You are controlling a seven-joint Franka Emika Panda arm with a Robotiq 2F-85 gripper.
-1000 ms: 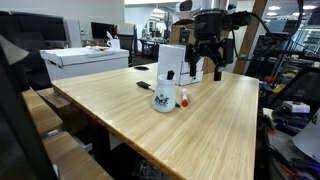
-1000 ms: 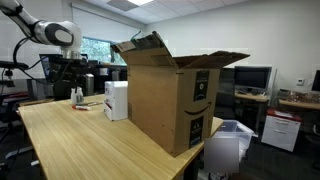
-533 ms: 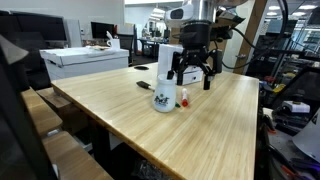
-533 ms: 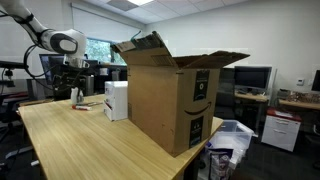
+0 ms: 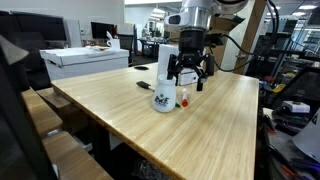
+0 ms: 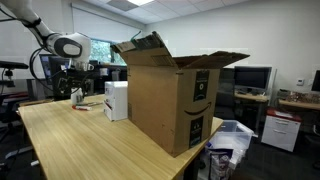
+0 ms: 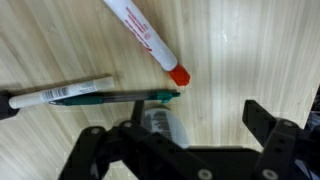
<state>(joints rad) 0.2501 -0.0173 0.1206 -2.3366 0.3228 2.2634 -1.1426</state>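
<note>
Black two-fingered gripper (image 7: 175, 130), its jaws spread wide, hovers close over a smooth, round white plastic marker with a red cap (image 7: 148, 38) lying on the pale grained wooden table (image 7: 250, 50) near a slim green pen (image 7: 120, 97), so an off-centre closing would likely roll the slick barrel away or pinch both.
</note>
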